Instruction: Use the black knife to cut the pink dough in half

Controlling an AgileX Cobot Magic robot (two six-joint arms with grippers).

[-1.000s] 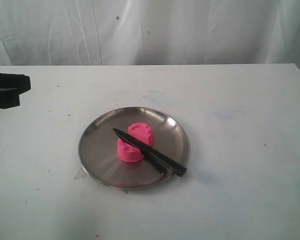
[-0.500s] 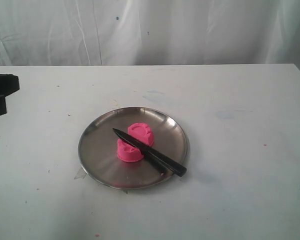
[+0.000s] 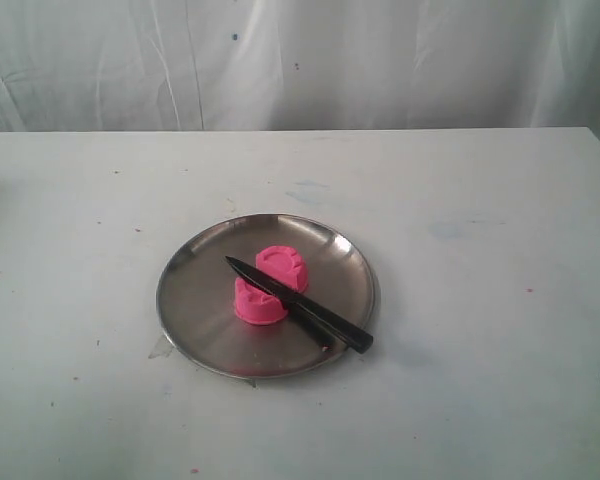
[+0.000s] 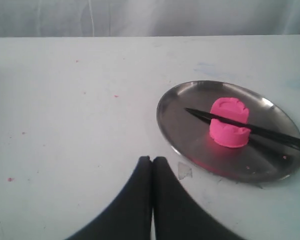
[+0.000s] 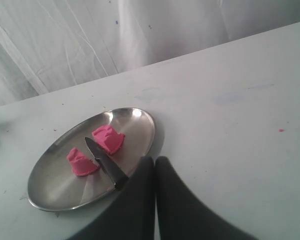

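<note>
Left gripper (image 4: 152, 161): fingers pressed together, tips touching, nothing between them; poised over bare table, short of the plate's near rim. Outside the exterior view.
Right gripper (image 5: 155, 161): fingers clenched tip to tip, holding nothing; high over the table, well away from the knife. In the exterior view only a dark sliver at the right edge.
Table (image 3: 480, 330): white top, speckled with small red and dark flecks.
Metal plate (image 3: 200, 315): round, shiny, shallow; sits mid-table between the two arms.
Black knife (image 3: 298, 303): lies flat on the plate, tip toward the plate's middle, handle reaching to the rim on the right arm's side. Blade runs through the gap between the two dough pieces. Free of both grippers.
Pink dough (image 3: 260, 301): two separate moulded lumps on the plate, one on each side of the blade; near piece flat-topped, far piece showing a ridged circular top. Both well apart from the left fingers (image 4: 140, 175) and the right fingers (image 5: 142, 172), with the knife between.
Backdrop (image 3: 380, 60): white draped cloth behind the table's far edge.
</note>
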